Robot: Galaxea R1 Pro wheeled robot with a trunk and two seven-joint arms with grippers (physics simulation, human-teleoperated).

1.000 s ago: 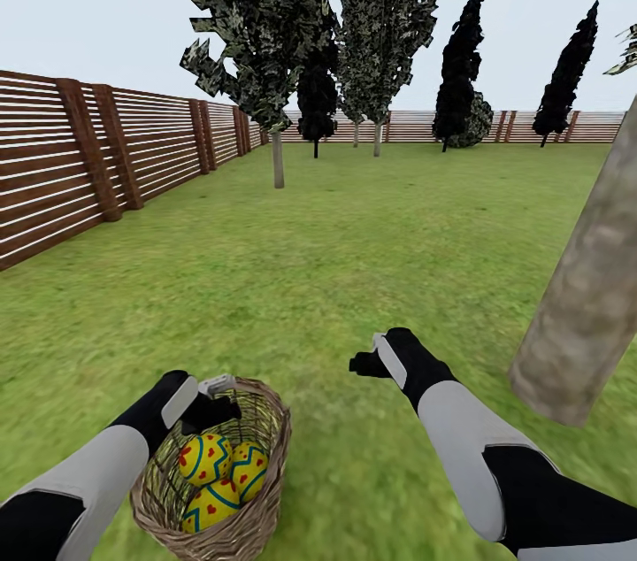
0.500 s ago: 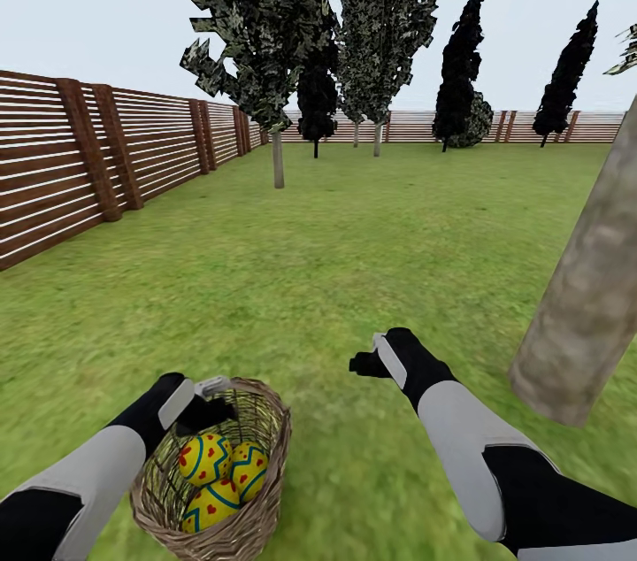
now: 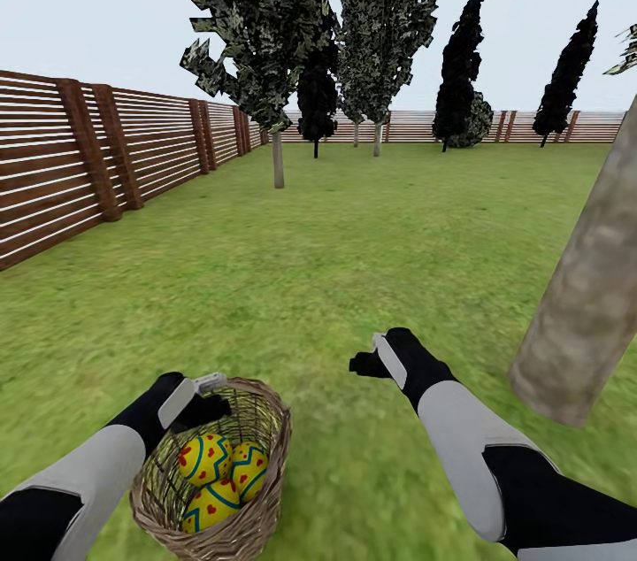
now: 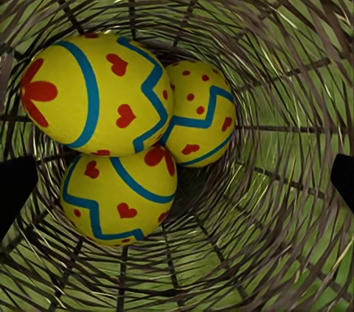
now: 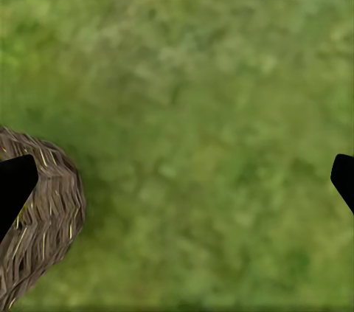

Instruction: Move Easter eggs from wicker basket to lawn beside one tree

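Three bright yellow Easter eggs (image 3: 217, 472) with blue zigzag bands and red hearts and dots are lying bunched together, touching, in the bottom of a small round tan wicker basket (image 3: 265, 428) that is sitting on the mottled green lawn (image 3: 318, 278). The left gripper (image 3: 205, 397) is hanging over the basket's far rim, its fingers spread wide and gripping nothing; in the left wrist view both dark fingertips (image 4: 15, 186) are sitting at the sides of the picture with the eggs (image 4: 125, 142) between them. The right gripper (image 3: 370, 359) is hovering over bare grass just beside the basket (image 5: 37, 231), likewise spread wide and empty. A thick grey-brown trunk (image 3: 584, 313) is standing near on the right. No egg is out yet. To lift one cleanly, the left gripper should probably be centring on the topmost egg, keeping both fingers clear of the wicker and the neighbouring eggs.
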